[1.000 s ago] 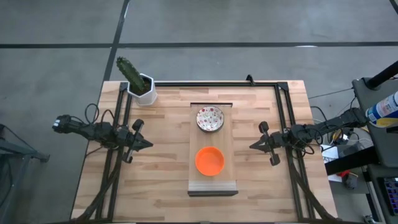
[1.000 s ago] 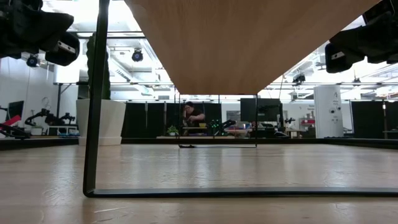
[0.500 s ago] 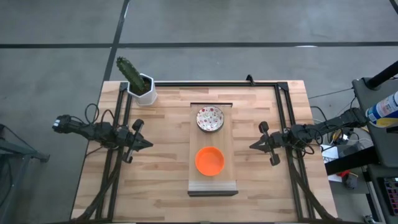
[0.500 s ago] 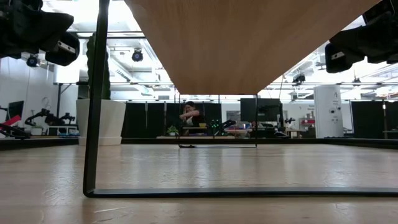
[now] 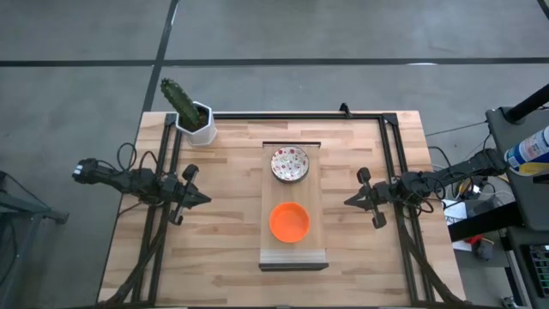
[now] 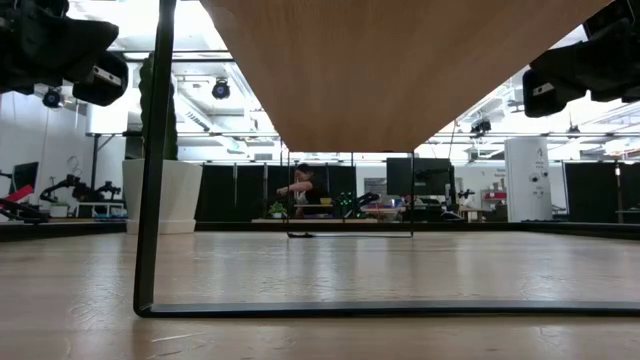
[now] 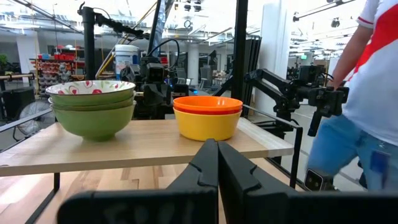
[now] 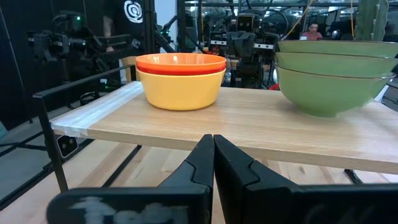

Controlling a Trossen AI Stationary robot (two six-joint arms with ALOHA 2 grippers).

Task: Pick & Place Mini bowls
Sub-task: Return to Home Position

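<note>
High view looks down on two stacks of mini bowls on the shelf [image 5: 292, 190], a raised wooden board on a dark frame in the middle of the tabletop [image 5: 232, 249]. Six bowls show in all, three to a stack.

One stack sits about midway along the shelf, a little toward its near end. The orange bowl [image 5: 289, 221] is on top. The right wrist view shows the red bowl [image 8: 181, 70] as a thin band under it and the yellow bowl [image 8: 181, 90] at the bottom.

The other stack stands close to the shelf's far end, apart from the first. It is made of the three speckled bowls [image 5: 290, 164], nested one in another. From above only the top one's white, dotted inside shows. From the side their outer walls look green.

Two claws hang over the tabletop, one on each side of the shelf, and both point at it. The left claw [image 5: 204, 199] is off the shelf's left edge and the right claw [image 5: 348, 202] off its right edge. Both are level with the gap between the two stacks. Each has its fingers pressed together and holds nothing.

One white square cactus pot [image 5: 202, 124] stands at the tabletop's far left corner. A person [image 7: 367, 112] in a white and red top and blue trousers stands beyond the tabletop's right side in the left wrist view.
</note>
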